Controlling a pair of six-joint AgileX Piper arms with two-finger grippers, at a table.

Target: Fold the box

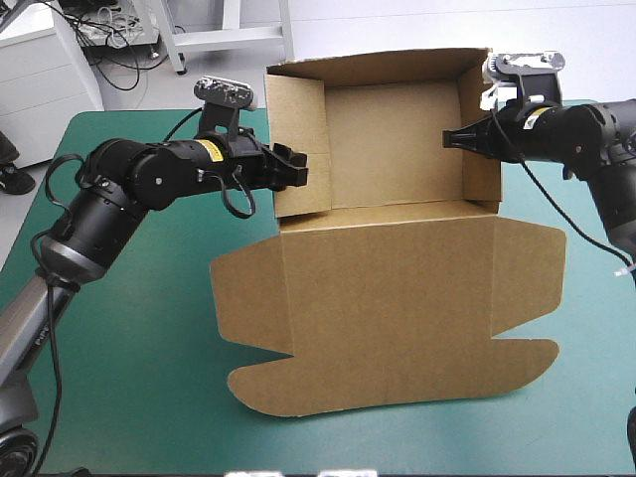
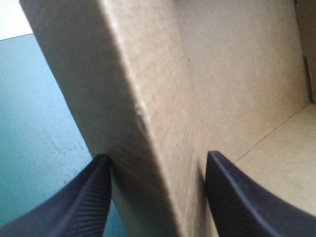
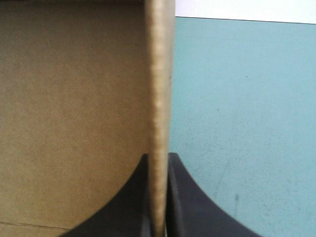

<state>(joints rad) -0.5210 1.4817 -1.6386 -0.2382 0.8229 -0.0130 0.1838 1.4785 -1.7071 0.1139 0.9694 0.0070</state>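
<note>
Our right fingers (image 3: 190,207) are pinched nearly together on the right wall (image 3: 159,98) of the box (image 3: 74,98), one inside the tray and one outside. We judge this grip keeps the wall upright so that its tuck cannot spring back. Our left fingers (image 2: 84,207) stand wide apart astride the left wall (image 2: 148,123). The outer one touches the board and the inner one is clear of it, so they bracket the wall rather than clamp it, probably ready to steady or press it.

Beyond the fingers, the box is held up above the bench as an open tray. Its back wall is raised toward the far edge of the bench (image 1: 129,348), and the lid (image 1: 397,308) is open, reaching toward the near edge. With both side walls up, the folding looks well along to us.
</note>
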